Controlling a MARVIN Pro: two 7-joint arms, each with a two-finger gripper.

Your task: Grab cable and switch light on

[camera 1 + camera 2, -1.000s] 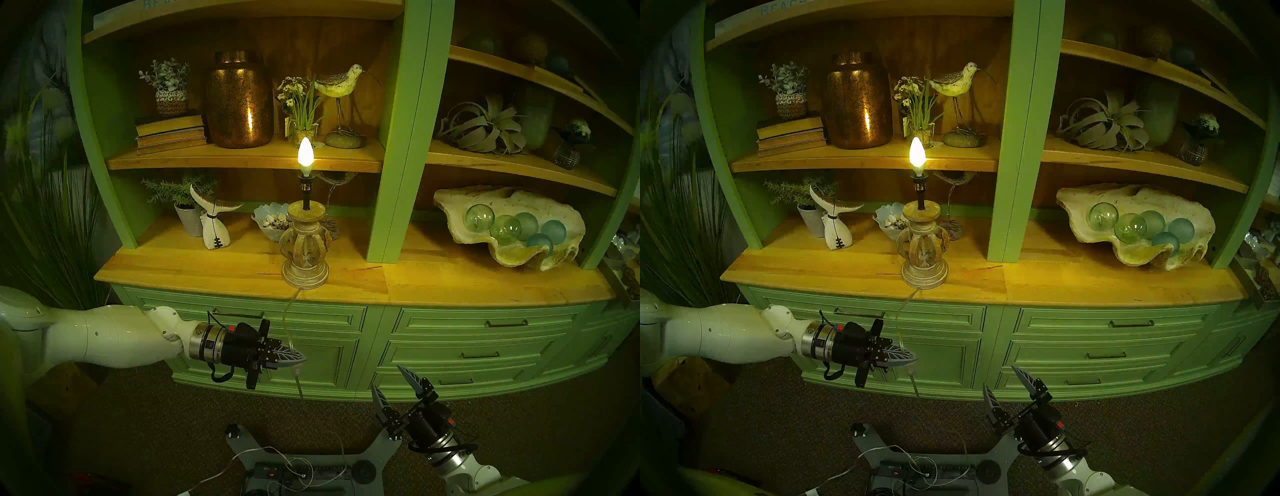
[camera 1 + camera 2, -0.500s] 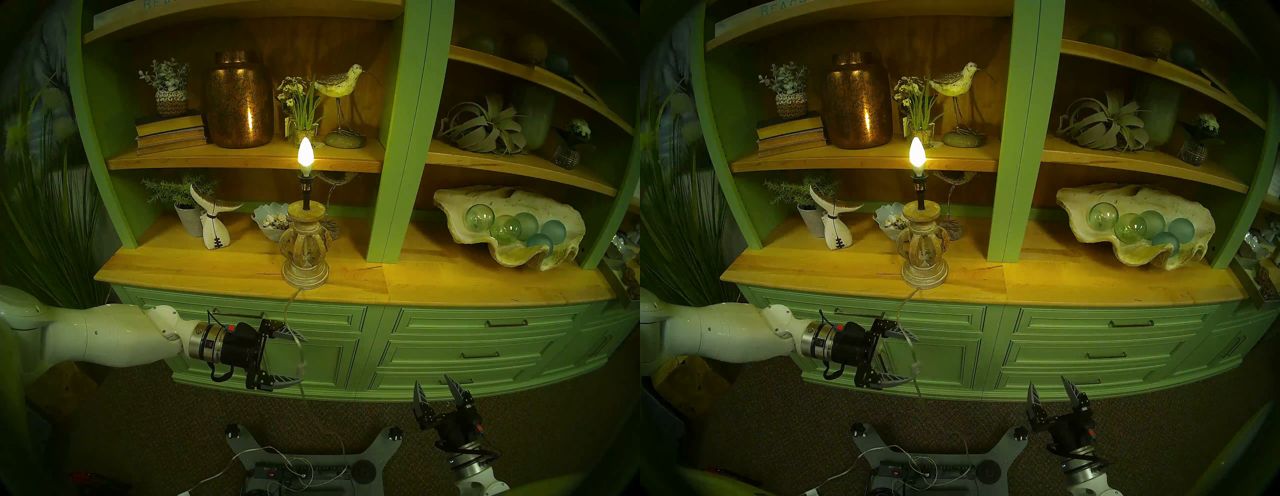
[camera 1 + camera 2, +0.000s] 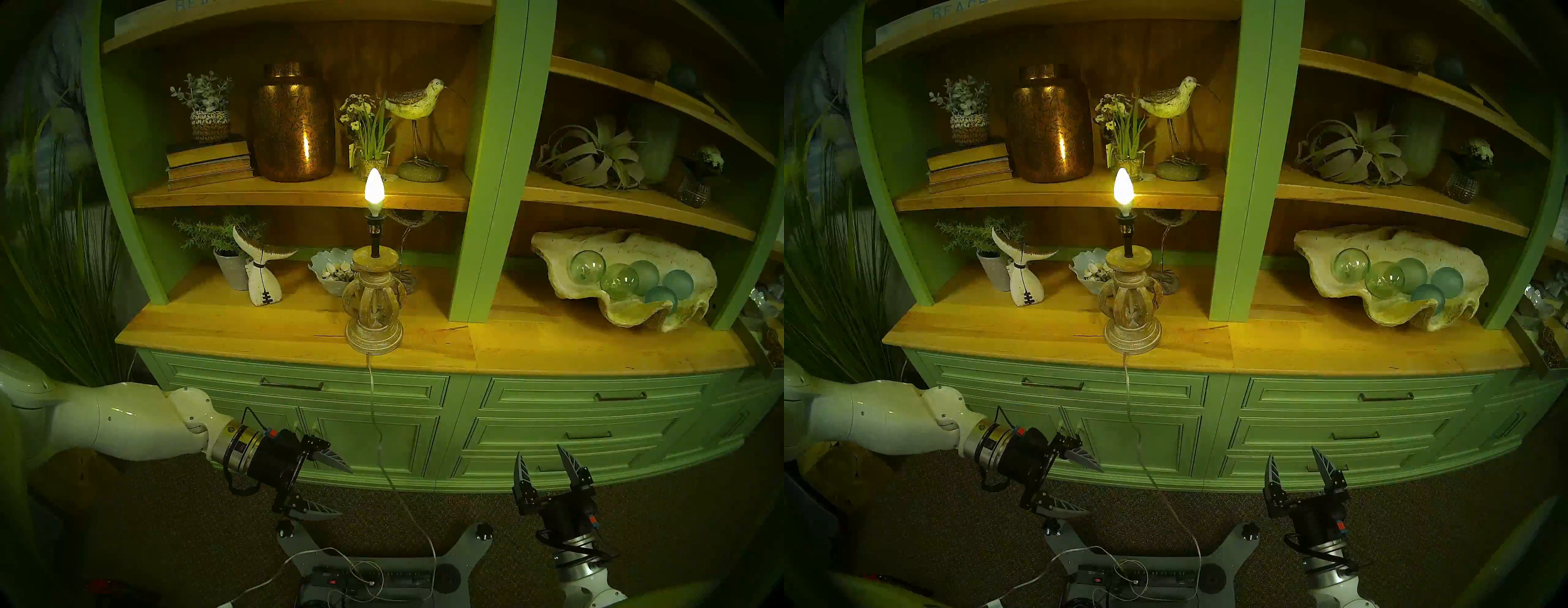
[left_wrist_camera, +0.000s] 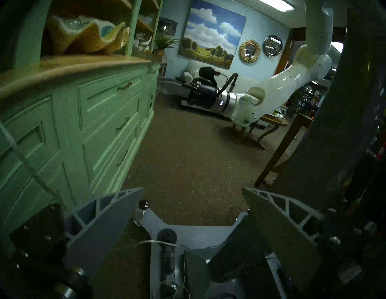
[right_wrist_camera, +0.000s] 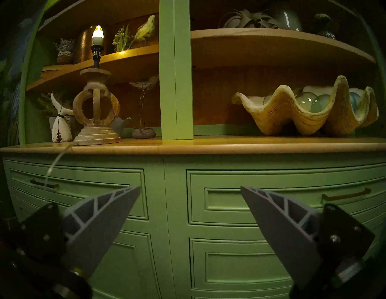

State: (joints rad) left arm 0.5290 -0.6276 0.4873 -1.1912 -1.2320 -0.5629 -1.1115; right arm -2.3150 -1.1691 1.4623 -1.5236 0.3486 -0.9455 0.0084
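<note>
The lamp point(image 3: 374, 305) stands at the front edge of the wooden counter, and its candle-shaped bulb point(image 3: 374, 191) is lit. It also shows in the right wrist view point(image 5: 96, 108). The clear cable point(image 3: 372, 399) hangs free from the lamp's base down the cabinet front to the floor, with a small lump at about mid-height. My left gripper point(image 3: 345, 492) is open and empty, left of the cable and apart from it. My right gripper point(image 3: 539, 451) is open and empty, low to the right, fingers pointing up at the drawers.
A copper-brown jar point(image 3: 292, 123) stands on the shelf above. A big shell bowl point(image 3: 623, 276) of glass balls sits on the counter's right. My base and a power strip point(image 3: 369, 577) with looped cords lie on the carpet. Tall grass point(image 3: 63, 276) stands at the left.
My left gripper opened, let go of the cable and drew back down and to the left. The cable swung back to hang straight. My right gripper moved right. The bulb stayed lit.
</note>
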